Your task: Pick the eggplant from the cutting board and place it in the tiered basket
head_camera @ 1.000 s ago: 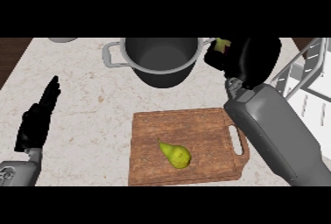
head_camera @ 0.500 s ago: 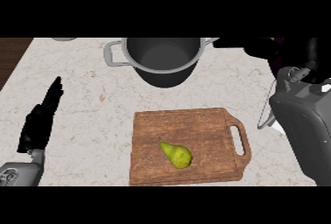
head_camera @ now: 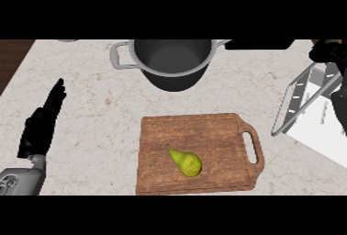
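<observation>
My left hand (head_camera: 42, 126) rested at the left of the table (head_camera: 88, 82), fingers straight and relaxed, holding nothing. It needed no part in this step.

Left to right, the table carried a grey pot (head_camera: 173, 57) at the far centre and a wooden cutting board (head_camera: 203, 133) nearer me. On the board lay only a yellow-green pear (head_camera: 185, 161); no eggplant remained there, so I judged the pick complete and the placing step in hand.

At the right edge stood the tiered basket (head_camera: 306, 103), its wire frame tilted in view. My right hand (head_camera: 328, 51) showed only as a dark shape at the upper right, above the basket (whether its fingers were curled or straight, I could not tell). A small yellowish-green patch showed at its top edge, possibly the stem end of the eggplant; the fruit itself I could not make out.

To place well, I judged: bring the hand inside the wire rim before releasing, keep clear of the frame rods, and let go low over the tier, so the fruit could not roll out.
</observation>
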